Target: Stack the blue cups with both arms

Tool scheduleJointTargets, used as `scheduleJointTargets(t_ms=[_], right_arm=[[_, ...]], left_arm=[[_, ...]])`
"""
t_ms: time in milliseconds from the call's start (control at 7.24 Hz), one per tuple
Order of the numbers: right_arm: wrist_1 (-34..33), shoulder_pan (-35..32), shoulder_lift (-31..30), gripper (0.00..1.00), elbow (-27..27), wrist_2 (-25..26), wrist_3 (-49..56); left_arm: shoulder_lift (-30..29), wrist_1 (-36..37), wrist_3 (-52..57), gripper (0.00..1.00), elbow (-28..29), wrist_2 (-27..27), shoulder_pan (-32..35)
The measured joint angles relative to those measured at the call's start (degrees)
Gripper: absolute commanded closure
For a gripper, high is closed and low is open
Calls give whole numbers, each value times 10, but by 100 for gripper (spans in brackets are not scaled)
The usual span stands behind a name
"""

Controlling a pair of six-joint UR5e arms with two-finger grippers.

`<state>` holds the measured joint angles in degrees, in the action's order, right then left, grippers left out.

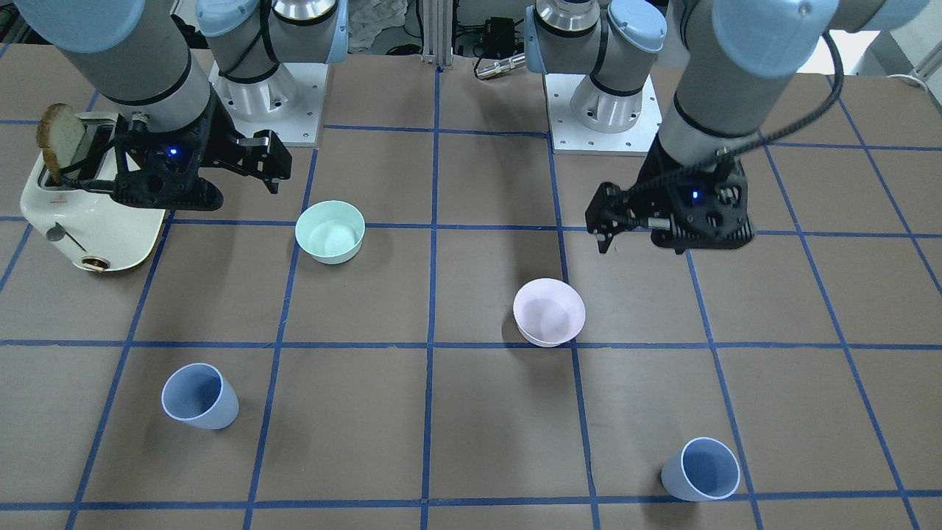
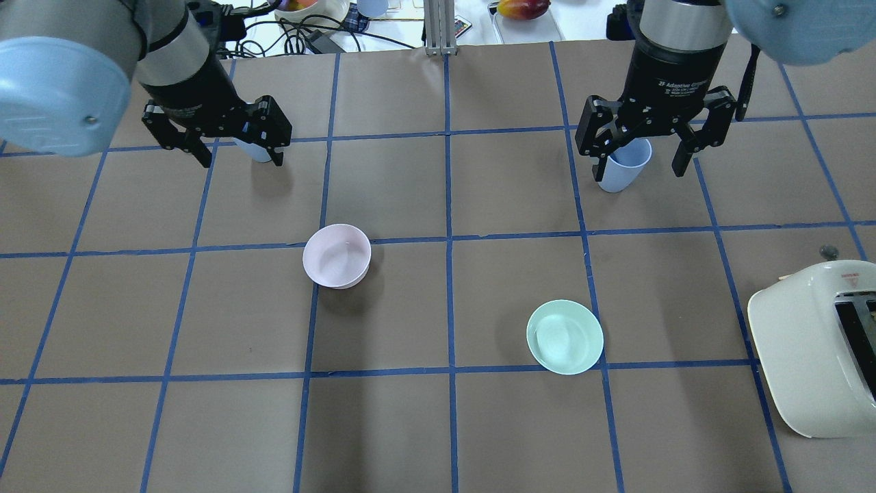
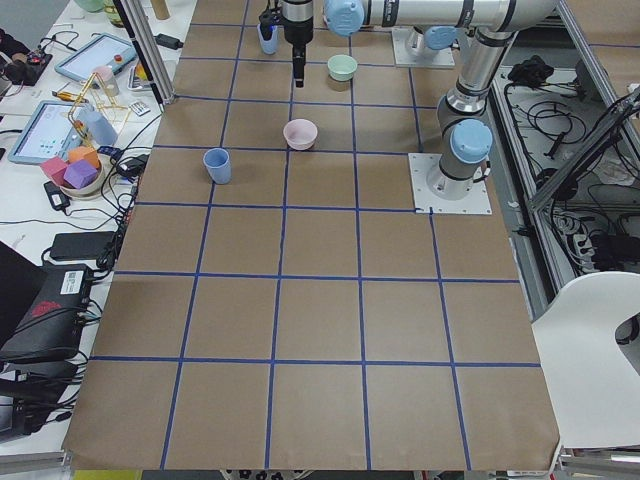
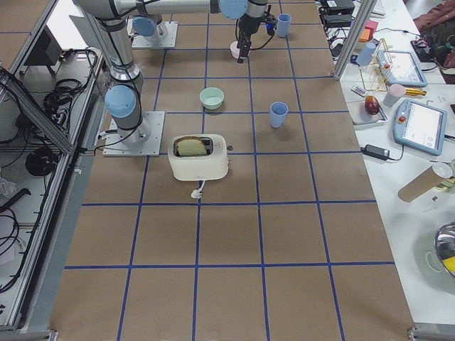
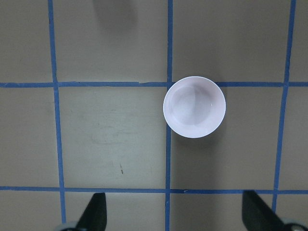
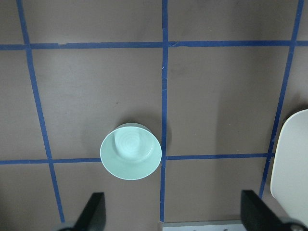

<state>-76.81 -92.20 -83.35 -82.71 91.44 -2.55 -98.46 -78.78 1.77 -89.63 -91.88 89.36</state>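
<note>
Landmark: pink bowl point(image 1: 548, 313). Left gripper point(image 1: 607, 224) hangs high on its robot-ward side and right gripper high on the green bowl's, jaws wide, empty. Beyond the bowl, both upright, mouths up: left-side blue cup point(image 1: 701, 469) lies nearer the left gripper, right-side blue cup point(image 1: 200, 396) nearer the right gripper.

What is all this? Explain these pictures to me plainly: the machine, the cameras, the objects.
This is a robot with a left arm and a right arm at a table, each ending in a two-finger gripper. One picture faces the robot, one looks over its shoulders, two look along the table from its ends, and two come from cameras on the wrists. On the table stand two blue cups, far apart, a pink bowl, a green bowl and a toaster with toast in it. The left gripper and the right gripper are open and hold nothing.
</note>
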Motion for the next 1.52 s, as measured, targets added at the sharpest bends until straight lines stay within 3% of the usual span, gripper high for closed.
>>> scheduleJointTargets(t_ms=[276, 691, 967, 1106, 1244, 1520], right_arm=[[-1, 0, 3, 0, -3, 0, 0], [-28, 0, 5, 0, -16, 1, 1], [-47, 0, 6, 0, -23, 1, 2], [-53, 0, 9, 0, -24, 2, 3], [-61, 0, 13, 0, -24, 3, 6], [-81, 1, 17, 0, -25, 7, 24]], left_arm=[[-114, 94, 33, 0, 53, -11, -26], [-256, 113, 77, 0, 189, -12, -36], [-298, 115, 91, 0, 218, -13, -37], [-308, 116, 93, 7, 219, -14, -37], [-314, 115, 94, 24, 218, -16, -37], [-320, 109, 93, 78, 210, -24, -37]])
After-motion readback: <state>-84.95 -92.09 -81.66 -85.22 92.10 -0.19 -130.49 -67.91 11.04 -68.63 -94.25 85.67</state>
